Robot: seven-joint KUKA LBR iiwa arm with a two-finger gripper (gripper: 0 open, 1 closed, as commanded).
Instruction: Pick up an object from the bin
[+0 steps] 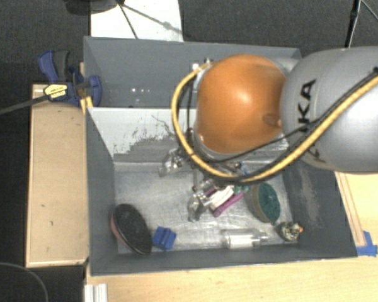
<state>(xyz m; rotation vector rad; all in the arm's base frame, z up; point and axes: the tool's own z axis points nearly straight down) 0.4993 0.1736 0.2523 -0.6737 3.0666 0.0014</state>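
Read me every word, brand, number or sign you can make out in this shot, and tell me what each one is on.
"KA": black letters on the grey arm; the rest of the word is hidden where the yellow and black cable crosses it.
Things in the bin, such as the black oval pad, blue block and clear tube: no lettering readable.

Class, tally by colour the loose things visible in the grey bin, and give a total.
Black oval disc: 1
Blue block: 1
Purple-and-white piece: 1
Green disc: 1
Clear tube: 1
Small dark piece: 1
Total: 6
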